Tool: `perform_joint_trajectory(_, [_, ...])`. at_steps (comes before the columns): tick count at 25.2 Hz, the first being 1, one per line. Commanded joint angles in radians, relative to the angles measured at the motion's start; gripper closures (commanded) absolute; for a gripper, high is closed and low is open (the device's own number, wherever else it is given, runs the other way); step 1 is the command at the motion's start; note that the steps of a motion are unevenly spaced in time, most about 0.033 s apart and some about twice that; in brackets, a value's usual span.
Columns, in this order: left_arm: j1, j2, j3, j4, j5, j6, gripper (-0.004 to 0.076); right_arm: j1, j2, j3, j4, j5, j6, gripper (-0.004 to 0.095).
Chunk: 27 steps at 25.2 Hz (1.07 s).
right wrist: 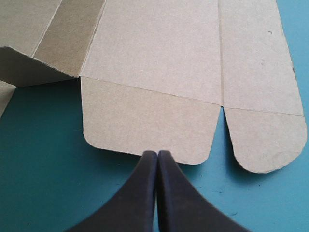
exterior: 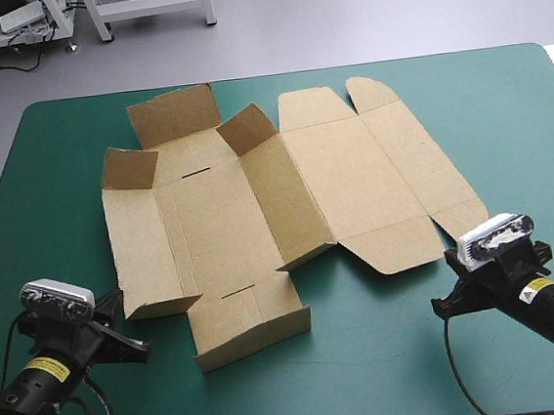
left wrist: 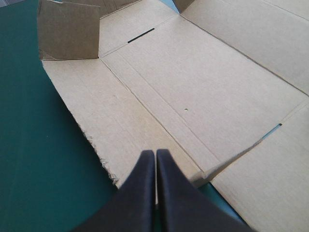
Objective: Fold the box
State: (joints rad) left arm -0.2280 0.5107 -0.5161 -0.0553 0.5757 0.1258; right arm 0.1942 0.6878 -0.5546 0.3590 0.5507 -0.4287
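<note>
Left wrist view: hand (left wrist: 155,152) closed, empty.

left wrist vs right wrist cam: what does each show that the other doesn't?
Only left wrist: the left claw, shut, over the box's ragged edge; an upright flap at a corner; two slots cut in the board. Only right wrist: the right claw, shut, at a rounded tab, with a narrower rounded tab beside it. Both: brown board lying mostly flat on the teal-green cover, and a shut claw holding nothing.
</note>
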Motion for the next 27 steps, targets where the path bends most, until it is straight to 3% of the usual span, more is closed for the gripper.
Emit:
perform_joint_trajectory(1, [-0.004,0.005,-0.029,-0.015,-0.071,0.001,0.0729,-0.002,-0.002,-0.027,0.042,-0.03,0.013,0.0914])
perform_joint_trajectory(10, [-0.004,0.005,-0.029,-0.009,0.059,-0.135,0.0729,-0.002,0.0,-0.027,0.069,-0.002,0.035,0.0912])
perform_joint_trajectory(17, [-0.004,0.005,-0.029,-0.038,0.07,-0.143,0.0729,-0.002,0.0,-0.027,0.071,0.009,0.057,0.0914])
perform_joint_trajectory(19, [-0.004,0.01,-0.044,-0.039,0.069,-0.219,0.0728,-0.002,0.009,-0.027,0.067,0.016,0.124,0.0914])
perform_joint_trajectory(24, [-0.004,0.174,-0.234,-0.001,0.243,-0.272,0.071,-0.002,0.141,-0.04,0.067,0.091,0.153,0.0913])
perform_joint_trajectory(27, [-0.004,0.324,-0.386,0.005,0.227,-0.272,0.0585,-0.002,0.215,-0.103,0.067,0.15,0.149,0.0912])
